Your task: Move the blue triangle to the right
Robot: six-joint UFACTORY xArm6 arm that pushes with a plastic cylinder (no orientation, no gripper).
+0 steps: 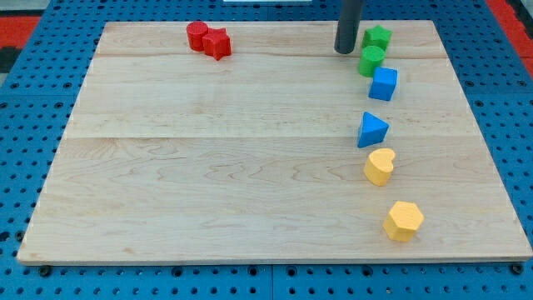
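The blue triangle [372, 129] lies on the wooden board [208, 167] at the view's right, about mid-height. My tip [345, 52] stands near the view's top, well above the triangle and a little to its left. The tip is just left of the green star [377, 37] and the green cylinder [371, 60]. It touches no block that I can make out.
A blue cube [384, 83] sits between the green cylinder and the blue triangle. A yellow heart [380, 166] and a yellow hexagon [404, 220] lie below the triangle. A red cylinder [197, 35] and a red star [217, 43] touch at the view's top left.
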